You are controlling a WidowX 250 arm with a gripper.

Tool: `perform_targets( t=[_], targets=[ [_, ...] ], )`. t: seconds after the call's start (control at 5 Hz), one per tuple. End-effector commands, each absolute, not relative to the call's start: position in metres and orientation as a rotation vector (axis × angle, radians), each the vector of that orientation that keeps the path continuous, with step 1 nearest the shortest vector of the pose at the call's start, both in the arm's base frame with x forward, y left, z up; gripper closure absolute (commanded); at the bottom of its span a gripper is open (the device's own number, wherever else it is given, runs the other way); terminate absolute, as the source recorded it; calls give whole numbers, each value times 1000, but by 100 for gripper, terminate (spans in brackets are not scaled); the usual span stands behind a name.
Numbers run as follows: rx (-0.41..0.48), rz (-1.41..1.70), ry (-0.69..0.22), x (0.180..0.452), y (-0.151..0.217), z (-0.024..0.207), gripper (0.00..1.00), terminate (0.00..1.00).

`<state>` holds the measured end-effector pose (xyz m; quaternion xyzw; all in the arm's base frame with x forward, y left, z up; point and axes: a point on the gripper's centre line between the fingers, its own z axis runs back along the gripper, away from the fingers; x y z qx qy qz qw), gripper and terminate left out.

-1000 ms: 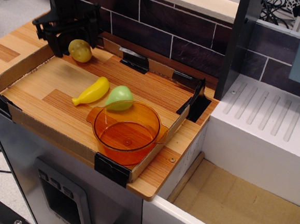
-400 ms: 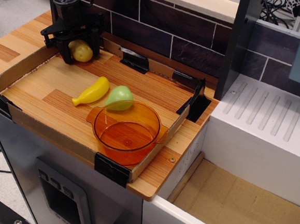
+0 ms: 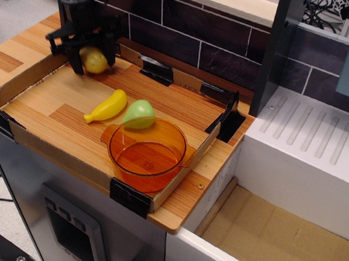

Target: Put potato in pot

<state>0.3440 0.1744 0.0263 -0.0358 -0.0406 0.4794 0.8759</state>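
Observation:
The potato, a small dull yellow egg shape, is at the back left of the wooden tray, between the fingers of my black gripper. The gripper comes down from above and is shut on the potato, which looks slightly blurred and sits at or just above the tray surface. The pot, round transparent orange plastic with flat side handles, stands empty at the tray's front right corner, well away from the gripper.
A long yellow banana-shaped toy and a light green rounded toy lie between the potato and the pot, the green one touching the pot's far rim. The tray has low cardboard walls. A dark brick wall stands behind, a white sink unit to the right.
The gripper moved right onto the potato and closed its fingers around it. The potato now looks blurred and slightly shifted in the grip. The pot and other toys have not moved.

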Motion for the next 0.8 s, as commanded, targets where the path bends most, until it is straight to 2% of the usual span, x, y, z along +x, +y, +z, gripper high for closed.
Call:
perform_targets(
  t=[0.0,0.2,0.4,0.6],
  targets=[
    [-152,942,-70,323,139,123,100,0],
    [-165,853,28,298,108,139,100,0],
    [-146,782,100,275,79,134,100,0],
    [-99,730,159,258,50,119,100,0]
  ],
)
